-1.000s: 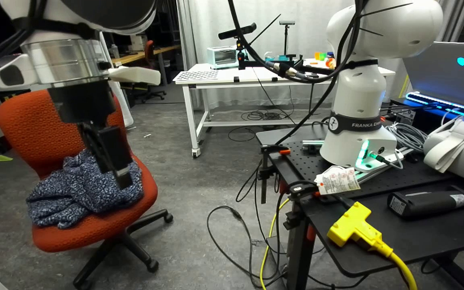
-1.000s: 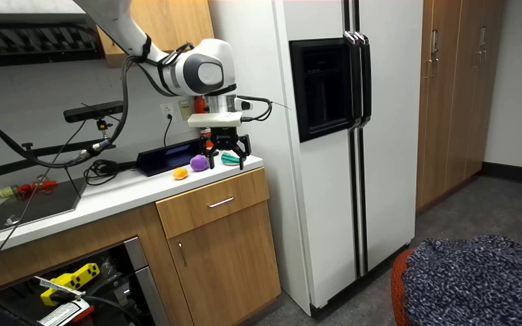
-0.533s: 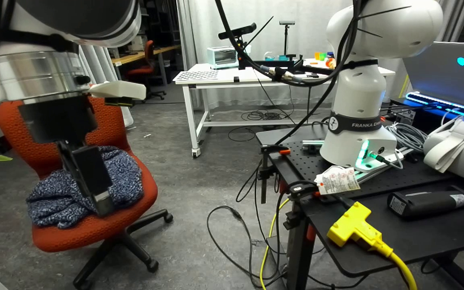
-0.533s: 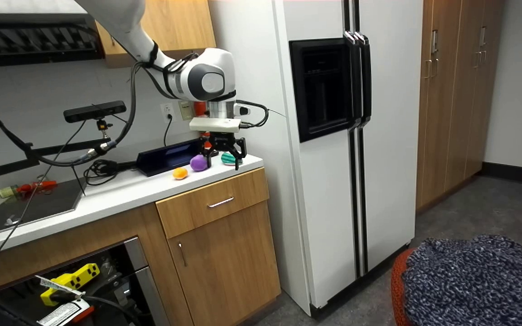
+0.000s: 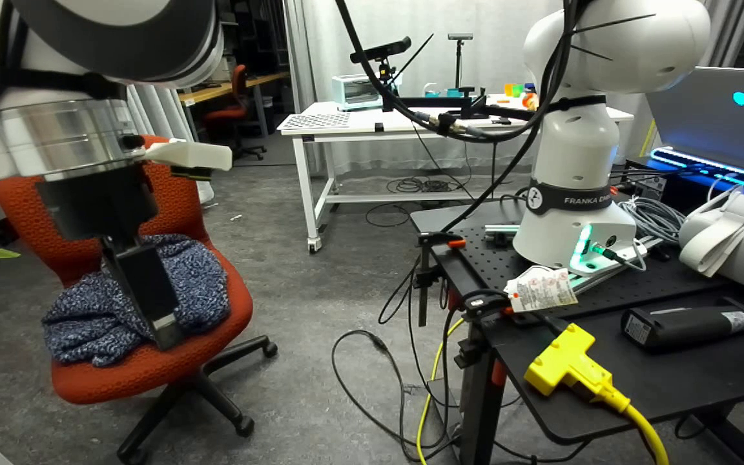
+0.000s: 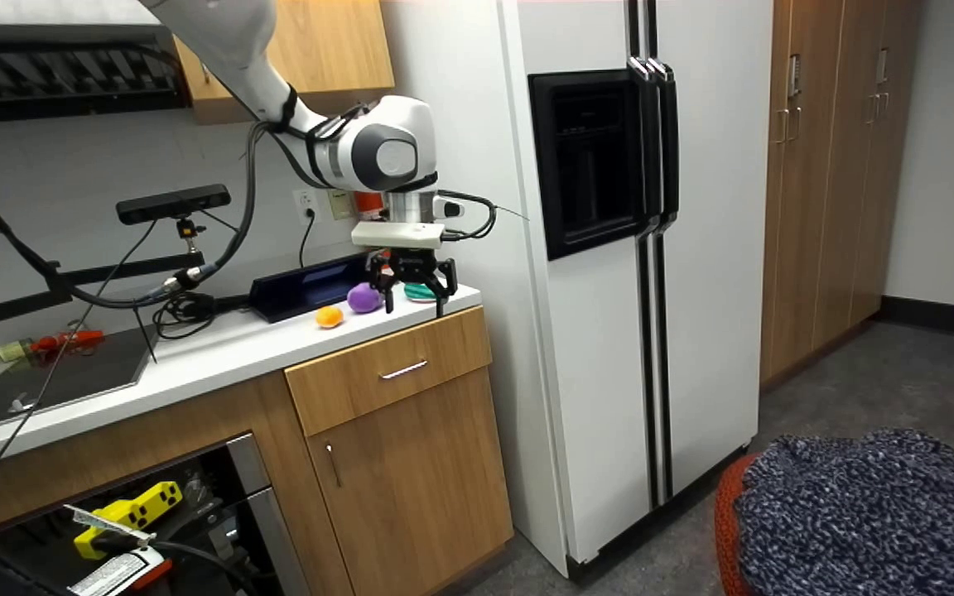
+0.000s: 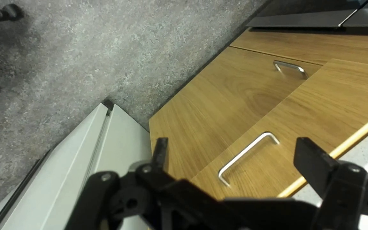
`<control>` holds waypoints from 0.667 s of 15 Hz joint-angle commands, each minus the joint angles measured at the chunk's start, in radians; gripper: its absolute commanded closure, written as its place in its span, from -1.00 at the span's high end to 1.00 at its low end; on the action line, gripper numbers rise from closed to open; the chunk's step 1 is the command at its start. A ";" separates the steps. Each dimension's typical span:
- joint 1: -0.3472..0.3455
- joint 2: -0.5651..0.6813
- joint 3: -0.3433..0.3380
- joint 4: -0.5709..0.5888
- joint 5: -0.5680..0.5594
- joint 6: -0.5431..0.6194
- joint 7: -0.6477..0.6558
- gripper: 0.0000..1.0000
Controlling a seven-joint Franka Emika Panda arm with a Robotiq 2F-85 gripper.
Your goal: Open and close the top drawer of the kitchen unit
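Gripper (image 6: 415, 310): jaws wide apart, pointing down.
Top drawer (image 6: 373, 364): slightly open, just under the surface (image 6: 224, 352), beside the fridge (image 6: 597, 348).
Handle (image 7: 242, 153): appears between the jaws in wrist view.
Purple object (image 6: 363, 298): on the surface.

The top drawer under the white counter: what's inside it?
The top drawer looks only slightly open, so only its outside and metal handle show; anything inside is hidden.
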 commanded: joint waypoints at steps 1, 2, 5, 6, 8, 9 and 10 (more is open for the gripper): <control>0.047 0.096 -0.040 0.098 -0.076 0.019 0.124 1.00; 0.063 0.126 -0.052 0.129 -0.104 0.018 0.166 1.00; 0.094 0.212 -0.059 0.226 -0.137 -0.006 0.243 1.00; 0.102 0.238 -0.056 0.256 -0.139 -0.011 0.255 1.00; 0.119 0.290 -0.046 0.320 -0.137 -0.021 0.268 1.00; 0.129 0.314 -0.042 0.351 -0.136 -0.026 0.271 1.00; 0.138 0.334 -0.037 0.380 -0.133 -0.030 0.271 1.00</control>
